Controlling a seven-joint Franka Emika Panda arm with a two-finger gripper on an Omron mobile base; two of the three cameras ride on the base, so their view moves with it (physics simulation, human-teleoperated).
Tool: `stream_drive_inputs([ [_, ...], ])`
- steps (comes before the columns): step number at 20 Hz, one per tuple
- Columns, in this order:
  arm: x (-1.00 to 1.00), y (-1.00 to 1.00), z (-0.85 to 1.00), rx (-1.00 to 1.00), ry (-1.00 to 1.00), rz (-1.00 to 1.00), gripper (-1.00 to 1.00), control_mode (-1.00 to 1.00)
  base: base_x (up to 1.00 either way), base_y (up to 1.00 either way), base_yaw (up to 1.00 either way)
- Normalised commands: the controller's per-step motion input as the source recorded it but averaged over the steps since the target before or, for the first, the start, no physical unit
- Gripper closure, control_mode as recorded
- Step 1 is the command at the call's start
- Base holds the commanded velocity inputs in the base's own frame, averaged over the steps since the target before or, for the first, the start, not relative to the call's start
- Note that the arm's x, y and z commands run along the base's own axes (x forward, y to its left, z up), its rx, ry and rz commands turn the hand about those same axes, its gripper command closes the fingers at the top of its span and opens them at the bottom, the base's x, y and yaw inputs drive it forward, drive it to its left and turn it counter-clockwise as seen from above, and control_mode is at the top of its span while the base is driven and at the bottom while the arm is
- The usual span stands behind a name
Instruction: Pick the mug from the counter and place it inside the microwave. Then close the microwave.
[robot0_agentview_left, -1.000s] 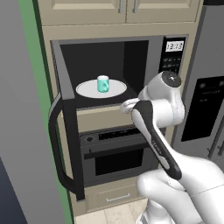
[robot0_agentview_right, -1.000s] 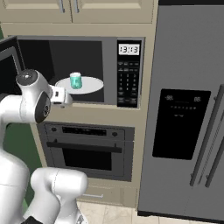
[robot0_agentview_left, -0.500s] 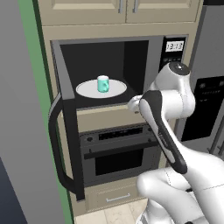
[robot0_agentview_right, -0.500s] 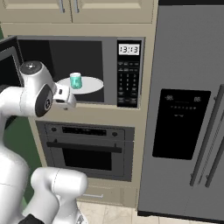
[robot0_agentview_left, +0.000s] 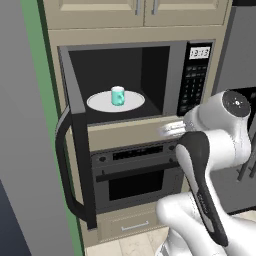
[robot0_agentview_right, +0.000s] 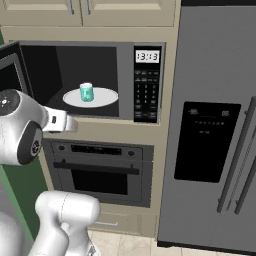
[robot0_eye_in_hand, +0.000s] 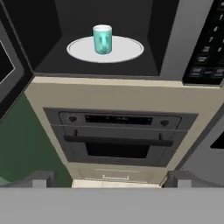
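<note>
Microwave (robot0_agentview_left: 150, 85): the landmark here, a black built-in unit set in a beige surround, its cavity open to the room.
Microwave door (robot0_agentview_left: 75, 145): swung wide to the left of the cavity, seen nearly edge-on, with one curved black handle (robot0_agentview_left: 65, 170) on its outer face.
Turntable (robot0_eye_in_hand: 127, 50): one white round plate on the microwave floor.
Mug (robot0_eye_in_hand: 103, 39): one teal mug, upright on the turntable, inside the microwave (slightly left of the plate's middle in the hand view); its side handle cannot be made out.
Keypad (robot0_agentview_right: 146, 92): one dark panel on the microwave's right side, with a clock reading 13:13 at its top.
Wall oven (robot0_agentview_right: 97, 172): one black oven directly below the microwave, door shut, with a horizontal bar handle.
Drawer (robot0_eye_in_hand: 116, 175): one beige drawer front below the oven, just above the pale tiled floor.
Upper cabinets (robot0_agentview_left: 145, 10): two beige doors above the microwave, each with a metal pull.
Fridge (robot0_agentview_right: 215, 130): one grey unit to the right of the microwave, with a dark dispenser panel and two long vertical handles.
Green wall (robot0_agentview_left: 37, 75): a strip to the left of the microwave, behind the open door.
Gripper (robot0_agentview_left: 170, 129): in front of the microwave's lower edge, well apart from the mug; open, its fingers spread wide apart in the hand view.
</note>
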Motion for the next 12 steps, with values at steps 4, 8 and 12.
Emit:
stream_drive_inputs([
  [4,-0.51,0.0,0.41,0.0,-0.16,0.0,-1.0,-1.0,0.0,0.0,0.0],
  [8,-0.75,0.0,0.55,0.0,-0.08,0.0,-1.0,-1.0,0.0,0.0,0.0],
  [12,-0.79,0.0,0.62,0.0,-0.01,0.0,-1.0,-1.0,0.0,0.0,0.0],
])
